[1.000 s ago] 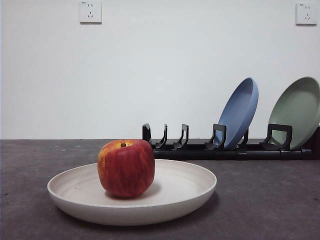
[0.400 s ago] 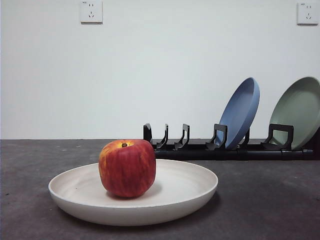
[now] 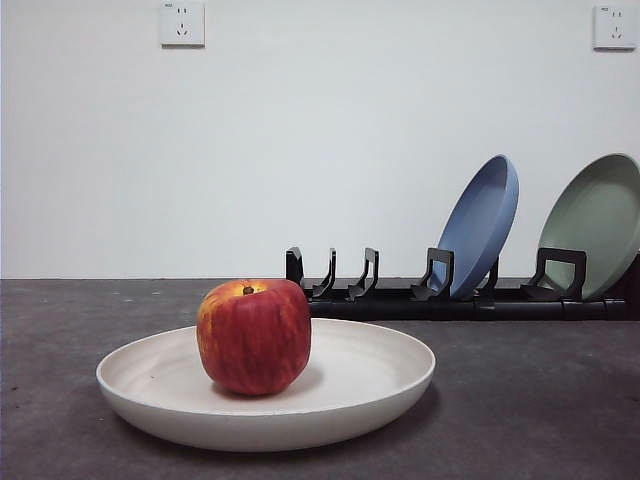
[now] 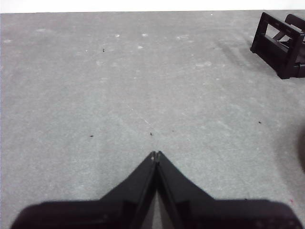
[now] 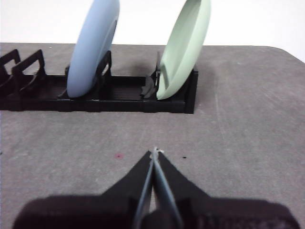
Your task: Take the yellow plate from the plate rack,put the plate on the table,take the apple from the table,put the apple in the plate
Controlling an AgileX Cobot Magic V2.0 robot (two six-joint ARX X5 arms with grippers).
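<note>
Front view: no arm shows here. The apple (image 3: 253,336) sits upright inside the yellow plate (image 3: 370,385), a little toward the plate's left half, its stem on top. The plate lies flat on the table (image 3: 540,400) in the foreground. Behind it the plate rack (image 3: 455,298) runs along the back of the table toward the right edge. Its leftmost slots hold nothing; a blue plate (image 3: 480,225) leans in a slot further right, and a green plate (image 3: 597,225) leans in the slot at the far right, partly cut off by the picture's edge. Two wall sockets (image 3: 181,23) sit high on the white wall.

Left wrist view: the left gripper (image 4: 156,153) hangs over bare table, its two black jaws pressed together at the tips and holding nothing. One end of the rack (image 4: 281,43) shows at a corner, well apart from the gripper.

Right wrist view: the right gripper (image 5: 154,151) is likewise closed tip to tip and empty, above the table and facing the rack (image 5: 119,98). The blue plate (image 5: 91,47) and the green plate (image 5: 185,47) stand tilted in their slots, well clear of the jaws.
</note>
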